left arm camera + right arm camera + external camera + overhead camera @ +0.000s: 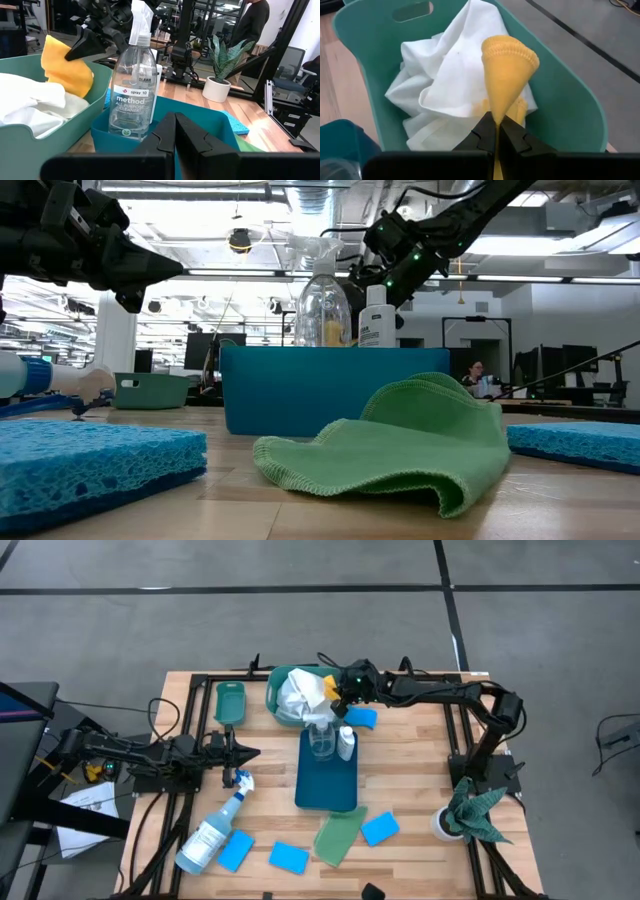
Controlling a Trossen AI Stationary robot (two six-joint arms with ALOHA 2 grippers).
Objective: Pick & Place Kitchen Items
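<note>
My right gripper (pixel 337 690) is over the teal basket (pixel 280 680) at the table's far middle, shut on a yellow cloth (pixel 507 75). A white cloth (pixel 445 85) lies in the basket. My left gripper (pixel 243 754) is shut and empty, above the table left of the blue tray (pixel 325 785). A clear spray bottle (pixel 134 85) and a small white bottle (pixel 346 743) stand upright in the tray. A blue-trigger spray bottle (pixel 213 830) lies on its side at the near left. A light-green cloth (pixel 338 836) and several blue sponges (pixel 288 858) lie near the table's near edge. My right gripper pinches a bunched end of the yellow cloth (pixel 496 120) between its two fingers, slanting down from the table's right. The cloth hangs below the fingers inside the basket, its lower end (pixel 65 75) at the white cloth. One layer or several, I cannot tell.
A small teal bin (pixel 230 702) sits at the far left. Another blue sponge (pixel 362 717) lies right of the basket. A white pot with a dark green pointed rag or plant (pixel 470 812) stands at the near right. A person (pixel 252 22) stands beyond the table.
</note>
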